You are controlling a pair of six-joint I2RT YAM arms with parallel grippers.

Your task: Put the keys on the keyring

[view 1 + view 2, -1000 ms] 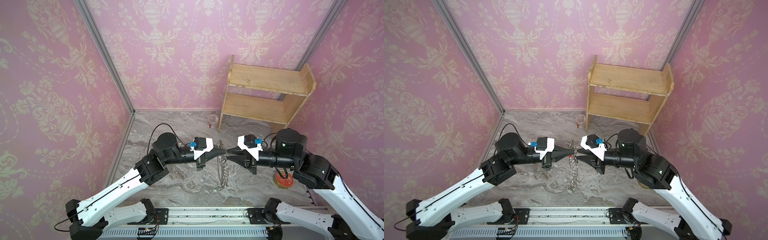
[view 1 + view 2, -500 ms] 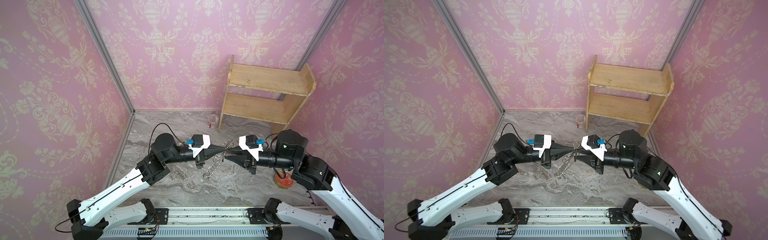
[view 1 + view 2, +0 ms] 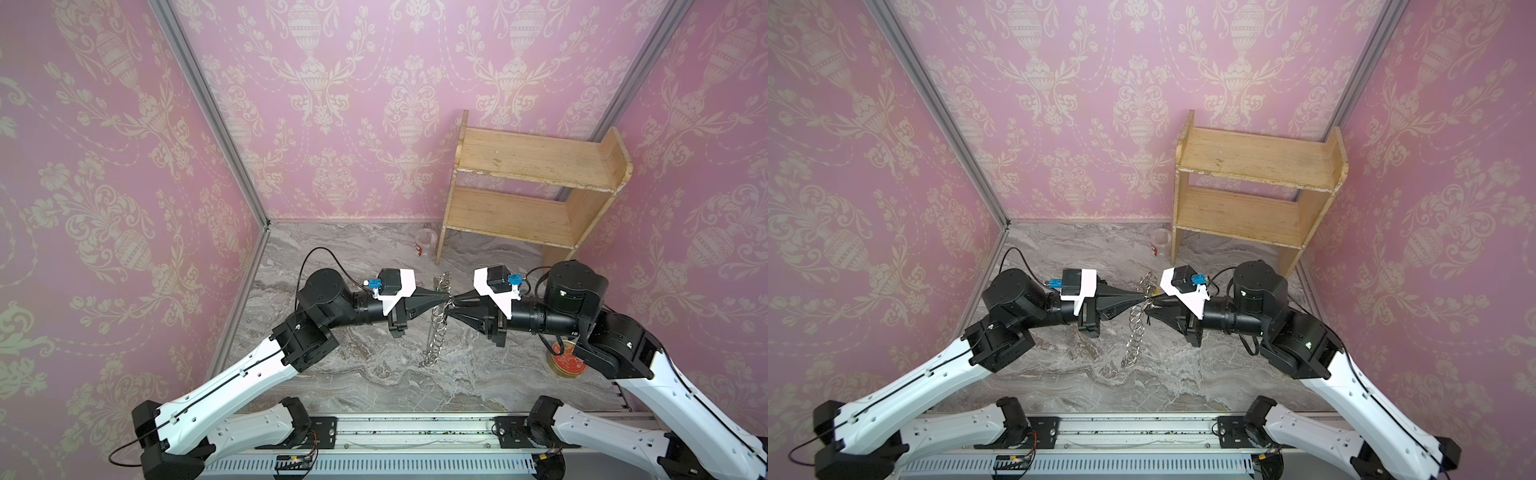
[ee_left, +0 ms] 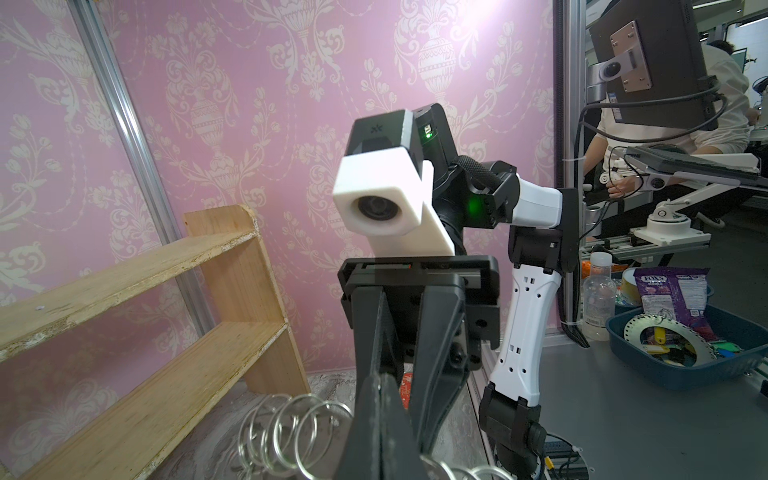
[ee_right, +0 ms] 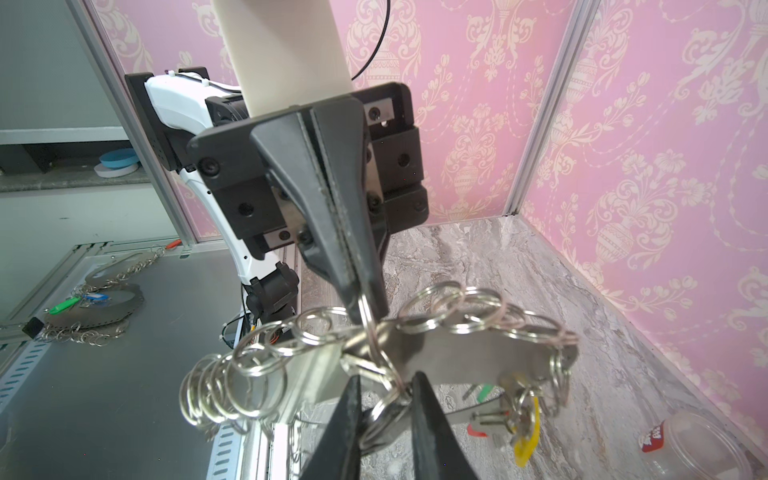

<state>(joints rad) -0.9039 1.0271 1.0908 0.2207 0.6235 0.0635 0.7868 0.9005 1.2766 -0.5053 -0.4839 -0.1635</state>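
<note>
1. The left claw (image 3: 448,300) is pinched tight on a ring of the keyring (image 5: 376,328), held above the bench (image 3: 374,374).
2. The right claw (image 5: 384,388) stands narrowly parted around a ring.
3. The chain (image 3: 434,332) dangles; tagged keys (image 5: 525,419) hang behind.

My two arms reach in level and meet tip to tip at mid-scene in both top views. My left gripper (image 3: 448,300) points toward 3 o'clock, its fingers (image 5: 353,266) pressed flat together. My right gripper (image 3: 454,304) points toward 9 o'clock, its fingers (image 5: 428,419) slightly parted.
</note>
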